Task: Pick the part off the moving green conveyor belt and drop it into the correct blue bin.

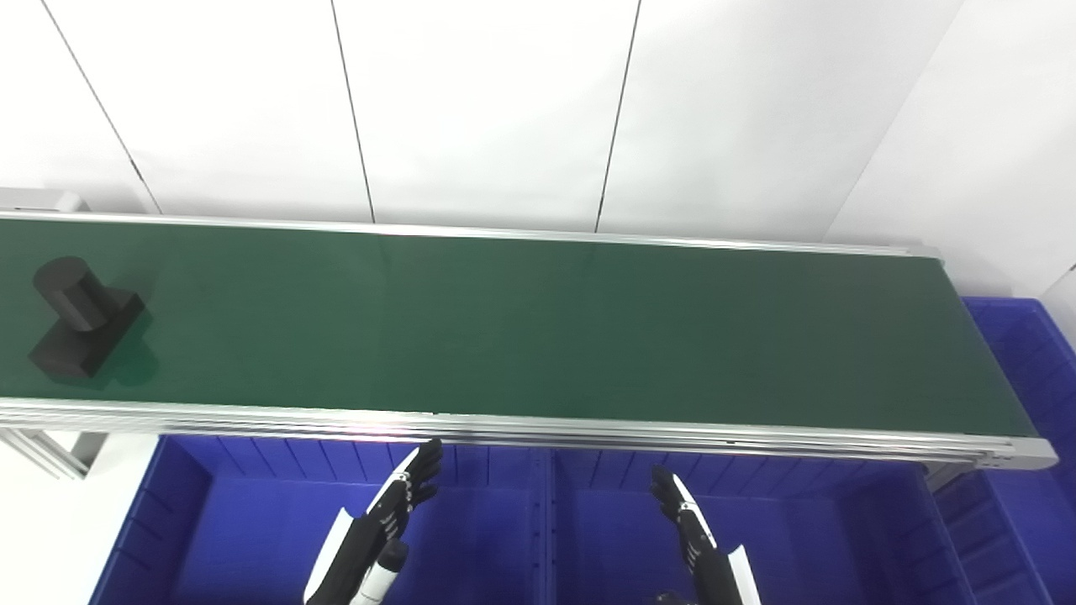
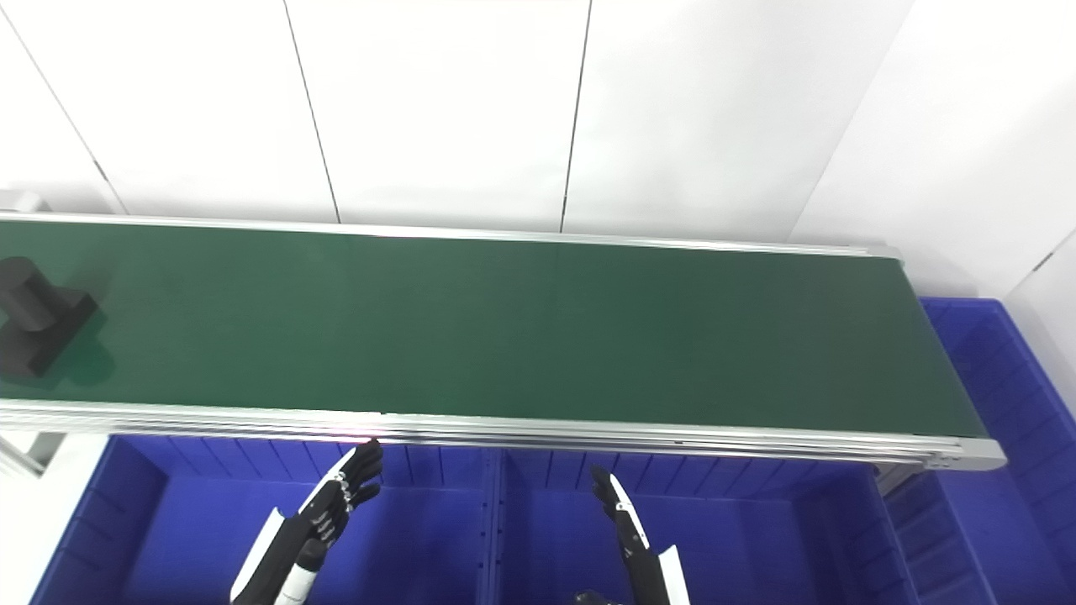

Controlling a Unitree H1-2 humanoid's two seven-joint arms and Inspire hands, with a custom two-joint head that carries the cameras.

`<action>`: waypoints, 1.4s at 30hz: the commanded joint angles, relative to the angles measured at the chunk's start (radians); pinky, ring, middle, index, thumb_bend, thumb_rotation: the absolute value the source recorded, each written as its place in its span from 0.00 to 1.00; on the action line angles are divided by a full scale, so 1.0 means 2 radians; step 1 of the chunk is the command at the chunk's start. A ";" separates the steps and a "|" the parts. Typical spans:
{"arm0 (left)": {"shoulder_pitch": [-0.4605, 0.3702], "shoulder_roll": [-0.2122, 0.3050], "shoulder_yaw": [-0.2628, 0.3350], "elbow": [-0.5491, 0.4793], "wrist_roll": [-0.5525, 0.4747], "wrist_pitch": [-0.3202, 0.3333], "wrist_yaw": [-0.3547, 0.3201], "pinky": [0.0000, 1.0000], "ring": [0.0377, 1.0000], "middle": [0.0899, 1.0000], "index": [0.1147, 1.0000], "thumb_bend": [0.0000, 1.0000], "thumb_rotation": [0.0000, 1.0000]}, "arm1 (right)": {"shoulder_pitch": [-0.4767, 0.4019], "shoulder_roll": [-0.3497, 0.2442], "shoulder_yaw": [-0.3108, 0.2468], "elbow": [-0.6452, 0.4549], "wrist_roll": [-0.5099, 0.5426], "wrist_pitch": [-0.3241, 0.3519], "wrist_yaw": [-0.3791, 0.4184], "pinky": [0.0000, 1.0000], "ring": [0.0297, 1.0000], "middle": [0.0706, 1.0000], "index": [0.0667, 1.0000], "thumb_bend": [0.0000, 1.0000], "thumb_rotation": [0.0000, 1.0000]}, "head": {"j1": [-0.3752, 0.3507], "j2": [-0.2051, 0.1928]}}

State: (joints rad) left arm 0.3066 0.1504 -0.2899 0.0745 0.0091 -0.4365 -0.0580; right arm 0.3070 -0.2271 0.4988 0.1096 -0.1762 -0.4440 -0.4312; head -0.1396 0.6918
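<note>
A black part [image 1: 80,315], a short cylinder standing on a flat block, rides at the far left end of the green conveyor belt [image 1: 538,328]. Two blue bins sit below the belt's near rail: one on the left [image 1: 244,538] and one on the right [image 1: 832,538]. My left hand [image 1: 395,504] hovers over the left bin, fingers stretched out and apart, holding nothing. My right hand [image 1: 685,517] hangs over the right bin, likewise open and empty. Both hands are below the belt, far from the part.
A third blue bin [image 1: 1025,370] stands past the belt's right end. Aluminium rails [image 1: 538,428] edge the belt front and back. White wall panels [image 1: 504,109] rise behind it. A metal leg [image 1: 50,449] supports the frame at the left.
</note>
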 commanded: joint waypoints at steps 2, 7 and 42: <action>-0.001 -0.008 0.007 -0.019 -0.007 -0.017 -0.013 0.90 0.94 0.94 0.93 0.76 1.00 | 0.001 0.002 -0.003 -0.016 -0.007 -0.013 -0.003 0.92 0.93 0.94 0.93 0.95 0.97 | -0.001 0.006; 0.000 -0.013 0.017 -0.023 -0.010 -0.017 -0.025 0.90 0.93 0.94 0.93 0.74 1.00 | 0.001 0.003 -0.005 -0.022 0.000 -0.013 0.004 0.92 0.92 0.94 0.93 0.93 0.95 | -0.002 0.017; -0.003 -0.022 0.014 0.000 0.025 -0.017 -0.017 0.87 0.92 0.92 0.89 0.80 1.00 | 0.000 0.001 -0.011 0.002 0.005 -0.013 0.009 0.93 0.93 0.94 0.94 0.93 0.97 | 0.049 -0.030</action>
State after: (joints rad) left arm 0.3093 0.1137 -0.2551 0.0823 0.0506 -0.4367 -0.1109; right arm 0.3119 -0.2194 0.4762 0.1211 -0.1677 -0.4440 -0.3989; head -0.0430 0.6320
